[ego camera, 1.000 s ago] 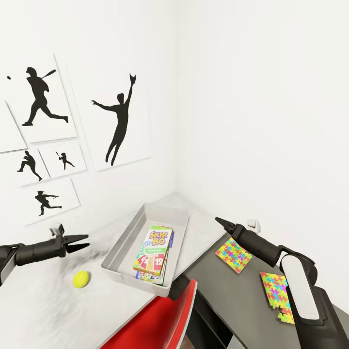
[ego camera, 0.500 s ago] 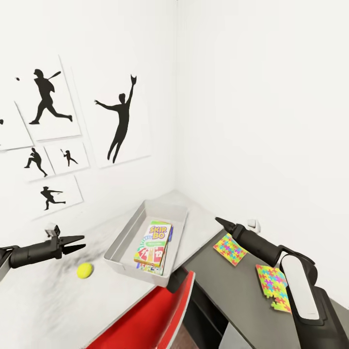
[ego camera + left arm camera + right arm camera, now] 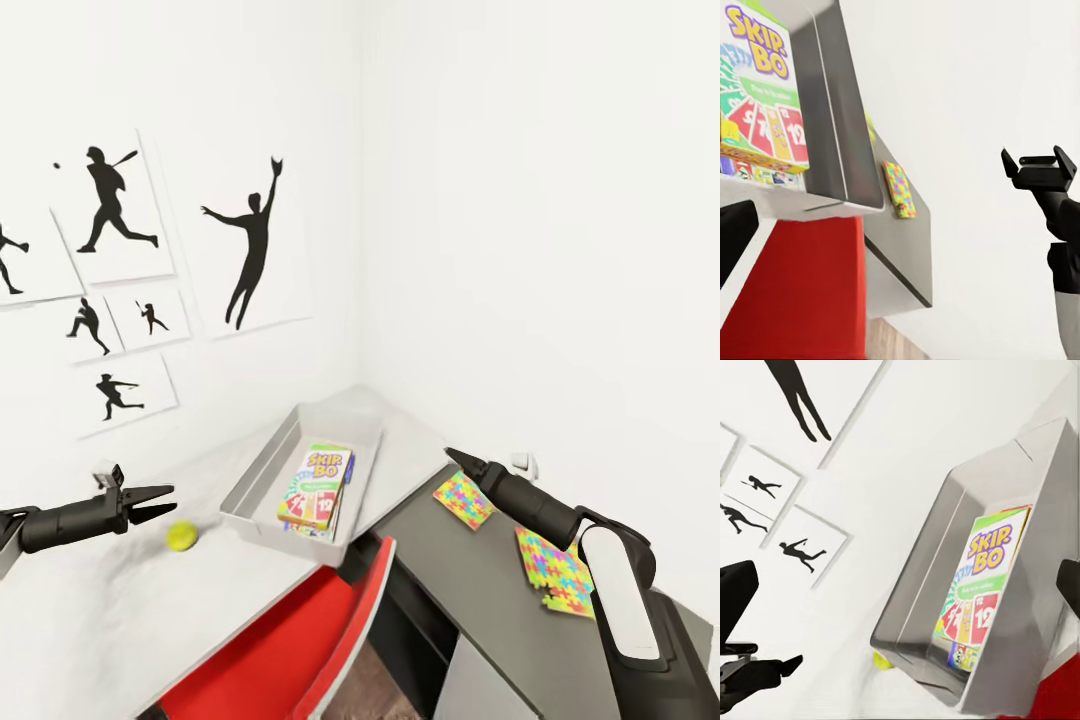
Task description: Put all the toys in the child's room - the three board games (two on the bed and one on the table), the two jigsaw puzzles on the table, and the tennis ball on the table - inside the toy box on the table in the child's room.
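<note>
White-walled child's room, grey bench (image 3: 250, 590): left pincer (image 3: 160, 500) apart near tennis ball (image 3: 181, 536); right pincer (image 3: 452, 457) apart, idle.

child's room | baseball silhouette prints (image 3: 250, 245) | desk (image 3: 480, 590) with toy box (image 3: 262, 470), puzzles (image 3: 462, 499)
</note>
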Controlling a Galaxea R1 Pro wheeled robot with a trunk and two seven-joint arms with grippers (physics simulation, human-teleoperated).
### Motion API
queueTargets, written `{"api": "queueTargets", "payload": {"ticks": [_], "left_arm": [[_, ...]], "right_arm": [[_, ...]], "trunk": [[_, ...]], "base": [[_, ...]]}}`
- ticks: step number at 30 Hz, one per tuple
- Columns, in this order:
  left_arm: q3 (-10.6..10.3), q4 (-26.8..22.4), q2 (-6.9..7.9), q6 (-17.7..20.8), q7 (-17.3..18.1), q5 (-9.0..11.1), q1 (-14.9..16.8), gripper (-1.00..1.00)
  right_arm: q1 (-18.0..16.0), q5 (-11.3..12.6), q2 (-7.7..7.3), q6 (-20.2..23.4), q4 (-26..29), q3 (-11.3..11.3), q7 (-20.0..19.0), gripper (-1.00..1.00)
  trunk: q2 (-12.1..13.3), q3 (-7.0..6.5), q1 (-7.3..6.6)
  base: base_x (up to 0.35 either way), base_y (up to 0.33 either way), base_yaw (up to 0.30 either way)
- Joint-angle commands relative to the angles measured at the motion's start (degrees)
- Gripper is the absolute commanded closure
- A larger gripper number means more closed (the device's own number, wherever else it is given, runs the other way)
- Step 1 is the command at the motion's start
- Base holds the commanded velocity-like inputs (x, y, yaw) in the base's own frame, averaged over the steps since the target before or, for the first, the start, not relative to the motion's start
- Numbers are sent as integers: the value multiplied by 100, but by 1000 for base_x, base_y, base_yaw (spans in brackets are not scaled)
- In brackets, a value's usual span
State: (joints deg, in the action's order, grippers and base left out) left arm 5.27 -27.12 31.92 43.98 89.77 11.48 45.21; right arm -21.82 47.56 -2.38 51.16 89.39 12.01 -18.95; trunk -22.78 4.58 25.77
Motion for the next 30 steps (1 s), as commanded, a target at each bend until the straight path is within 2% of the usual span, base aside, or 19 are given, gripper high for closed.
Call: {"api": "queueTargets", "payload": {"ticks": [1, 7, 15, 30], "left_arm": [[0, -2, 0, 60, 23, -5, 5, -100], [0, -4, 5, 51, 23, -5, 4, -100], [3, -4, 9, 34, 23, -6, 5, -100], [9, -4, 16, 33, 23, -5, 5, -100]], "right_arm": [[-6, -27, 1, 27, 0, 10, -39, -100], [-6, -20, 2, 26, -1, 5, -35, -100], [-7, -19, 5, 25, -16, 3, -37, -100], [-6, -27, 9, 25, -26, 4, -37, -100]], "trunk": [[-14, 13, 1], [-14, 9, 1], [-14, -13, 1], [-14, -56, 1]], "base": [[-272, -150, 0], [-233, -208, -65], [-102, -239, -247], [-4, -22, -275]]}}
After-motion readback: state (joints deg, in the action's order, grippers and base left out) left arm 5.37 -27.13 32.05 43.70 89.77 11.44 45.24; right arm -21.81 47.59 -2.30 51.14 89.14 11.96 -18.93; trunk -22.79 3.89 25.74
